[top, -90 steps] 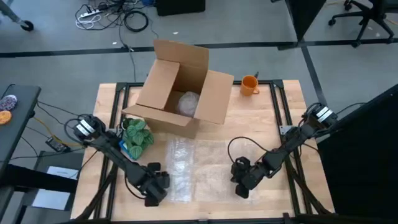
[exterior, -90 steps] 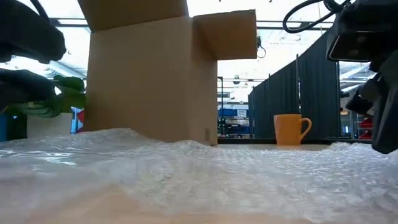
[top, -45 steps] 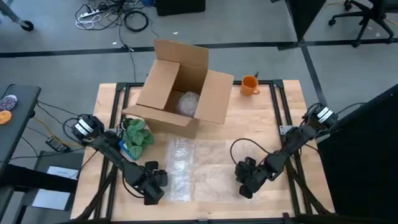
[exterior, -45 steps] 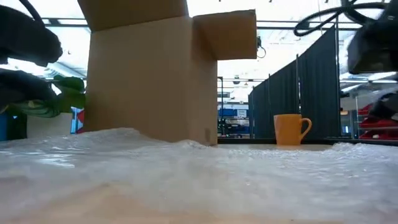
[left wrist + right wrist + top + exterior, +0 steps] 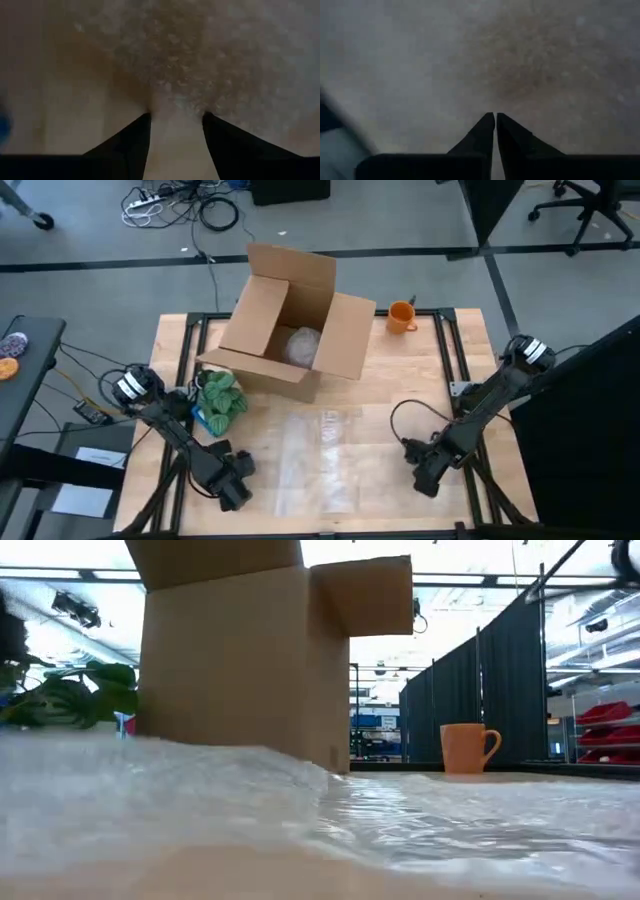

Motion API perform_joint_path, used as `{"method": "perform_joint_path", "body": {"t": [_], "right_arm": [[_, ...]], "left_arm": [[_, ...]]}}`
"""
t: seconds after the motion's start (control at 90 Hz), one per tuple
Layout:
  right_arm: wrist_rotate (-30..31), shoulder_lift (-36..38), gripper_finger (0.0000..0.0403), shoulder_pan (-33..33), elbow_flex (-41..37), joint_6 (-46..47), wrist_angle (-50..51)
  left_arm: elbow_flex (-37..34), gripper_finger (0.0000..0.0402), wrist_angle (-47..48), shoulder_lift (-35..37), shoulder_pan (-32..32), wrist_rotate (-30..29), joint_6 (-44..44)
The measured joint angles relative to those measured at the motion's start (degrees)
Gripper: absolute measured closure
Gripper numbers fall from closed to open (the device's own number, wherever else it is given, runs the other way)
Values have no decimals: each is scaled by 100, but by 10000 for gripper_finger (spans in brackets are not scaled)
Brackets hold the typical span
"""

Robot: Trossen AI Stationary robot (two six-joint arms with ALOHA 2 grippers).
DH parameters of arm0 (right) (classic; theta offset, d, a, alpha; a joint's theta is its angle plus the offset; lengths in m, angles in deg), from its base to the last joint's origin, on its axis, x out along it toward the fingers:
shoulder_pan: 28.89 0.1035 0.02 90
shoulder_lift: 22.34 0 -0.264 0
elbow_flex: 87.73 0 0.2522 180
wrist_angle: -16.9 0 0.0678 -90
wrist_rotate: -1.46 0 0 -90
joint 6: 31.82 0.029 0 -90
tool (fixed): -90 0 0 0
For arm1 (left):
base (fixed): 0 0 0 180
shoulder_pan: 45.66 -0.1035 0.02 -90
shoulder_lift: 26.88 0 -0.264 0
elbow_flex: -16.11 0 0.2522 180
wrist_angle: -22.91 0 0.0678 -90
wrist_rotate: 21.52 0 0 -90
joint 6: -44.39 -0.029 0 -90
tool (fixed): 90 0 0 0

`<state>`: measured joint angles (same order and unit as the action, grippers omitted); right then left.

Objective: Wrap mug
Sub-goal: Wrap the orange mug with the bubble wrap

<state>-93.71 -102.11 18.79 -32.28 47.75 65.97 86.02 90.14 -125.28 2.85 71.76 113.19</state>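
The orange mug (image 5: 401,316) stands at the table's far edge, just beside the open cardboard box (image 5: 290,325). Bubble wrap (image 5: 318,457) lies between the grippers. The left gripper (image 5: 234,487) is parted; the right gripper (image 5: 424,479) is pinched together. A plant (image 5: 219,397) sits near the box.

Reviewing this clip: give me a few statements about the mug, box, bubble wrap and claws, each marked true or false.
1. The orange mug stands on the table beside the cardboard box. True.
2. The mug is already wrapped. False: it is bare, apart from the bubble wrap.
3. The left claw is open. True.
4. The right claw is wide open. False: its fingers are closed together.
5. The box holds something wrapped. True.
6. The plant is inside the box. False: it stands outside, beside it.
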Motion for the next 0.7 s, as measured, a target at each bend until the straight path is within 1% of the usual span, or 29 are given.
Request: {"method": "perform_joint_path", "body": {"t": [0.089,0.2,0.256,0.311,0.344,0.389,0.467,0.533,0.6,0.644,0.7], "right_arm": [[407,299,402,4,-9,23,-4],[1388,548,402,-68,-7,-362,-284],[2012,554,402,-107,-7,-696,-546],[2545,505,402,-188,-6,-1067,-819],[2708,435,402,-255,-1,-1296,-1048],[2739,297,402,-350,2,-1579,-1325],[2649,9,403,-538,2,-1942,-1715],[2577,-299,403,-651,4,-2135,-2085],[2404,-630,403,-759,4,-2293,-2376],[2228,-835,403,-822,4,-2378,-2536],[2000,-1077,403,-869,5,-2415,-2718]], "left_arm": [[344,234,828,73,14,-139,288],[918,234,1661,160,26,-769,340],[1204,234,1852,156,32,-1418,325],[1450,234,1837,174,10,-2313,312],[1529,234,1830,180,-8,-2863,272],[1580,234,1756,180,-26,-3476,197],[1577,234,1521,178,-122,-4294,199],[1474,234,1327,166,-168,-4753,229],[1304,234,913,133,-249,-4810,101],[1145,234,704,121,-297,-4614,-29],[886,234,450,123,-352,-4184,-162]]}}
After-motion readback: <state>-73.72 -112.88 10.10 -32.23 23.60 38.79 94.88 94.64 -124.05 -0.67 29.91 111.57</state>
